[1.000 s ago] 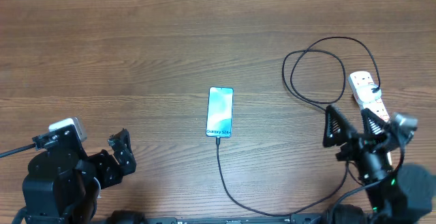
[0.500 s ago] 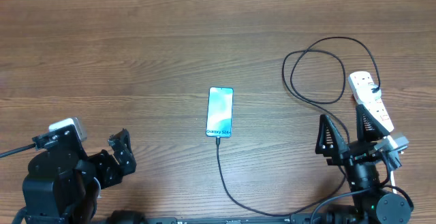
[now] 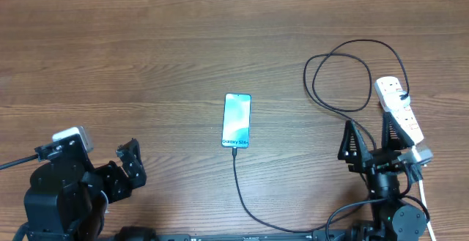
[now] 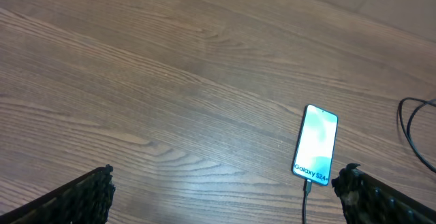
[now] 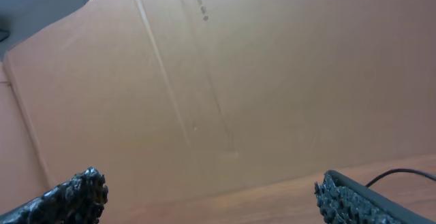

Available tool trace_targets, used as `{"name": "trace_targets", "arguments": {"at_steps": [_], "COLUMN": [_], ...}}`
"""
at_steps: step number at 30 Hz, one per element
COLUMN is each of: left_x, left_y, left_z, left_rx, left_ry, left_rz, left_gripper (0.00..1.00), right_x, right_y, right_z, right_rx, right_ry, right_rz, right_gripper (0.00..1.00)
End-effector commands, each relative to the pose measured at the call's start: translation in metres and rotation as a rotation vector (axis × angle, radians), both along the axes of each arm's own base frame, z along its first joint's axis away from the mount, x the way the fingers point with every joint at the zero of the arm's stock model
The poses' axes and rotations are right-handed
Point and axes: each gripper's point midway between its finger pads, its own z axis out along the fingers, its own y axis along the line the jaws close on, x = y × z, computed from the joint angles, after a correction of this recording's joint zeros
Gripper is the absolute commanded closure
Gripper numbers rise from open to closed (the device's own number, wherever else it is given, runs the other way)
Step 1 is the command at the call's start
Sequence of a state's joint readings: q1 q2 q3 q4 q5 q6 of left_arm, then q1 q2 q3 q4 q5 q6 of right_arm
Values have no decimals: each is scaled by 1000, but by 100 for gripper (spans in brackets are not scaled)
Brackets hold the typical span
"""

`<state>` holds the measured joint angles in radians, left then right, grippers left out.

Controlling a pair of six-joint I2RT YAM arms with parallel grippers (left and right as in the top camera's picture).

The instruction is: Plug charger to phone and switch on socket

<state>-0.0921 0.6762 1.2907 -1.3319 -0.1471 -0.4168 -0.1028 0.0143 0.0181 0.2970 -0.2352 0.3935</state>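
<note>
Overhead, charger [image 3: 235,169] meets phone [image 3: 237,120]. Left gripper [image 3: 129,159] and right gripper [image 3: 371,135] gape empty. Press one fingertip squarely on the socket [image 3: 396,94] switch, at one o'clock.

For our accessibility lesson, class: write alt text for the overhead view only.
A lit phone lies centred on a wooden table, a black charger cable running from its near end. At right, cable loops to a white power strip; the left arm and right arm sit at the near edge, jaws open.
</note>
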Motion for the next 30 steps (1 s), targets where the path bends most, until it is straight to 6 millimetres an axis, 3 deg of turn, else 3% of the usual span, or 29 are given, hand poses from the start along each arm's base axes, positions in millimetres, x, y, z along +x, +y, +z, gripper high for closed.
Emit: {"name": "trace_targets", "arguments": {"at_steps": [1, 7, 14, 30], "left_x": [-1, -1, -1, -1], "left_y": [1, 1, 1, 1], "left_z": [1, 1, 1, 1], "left_rx": [-1, -1, -1, -1], "left_ry": [-4, -4, -4, -4], "left_rz": [10, 10, 10, 10], "left_gripper": [0, 1, 0, 1], "right_x": [1, 11, 17, 17], "right_y": [-10, -19, -21, -22], "right_z": [-2, -34, -92, -90], "right_rx": [33, 55, 68, 68], "right_ry": [0, 137, 373, 366], "right_rz": [-55, -98, -115, -118], "right_gripper": [0, 0, 0, 0]}}
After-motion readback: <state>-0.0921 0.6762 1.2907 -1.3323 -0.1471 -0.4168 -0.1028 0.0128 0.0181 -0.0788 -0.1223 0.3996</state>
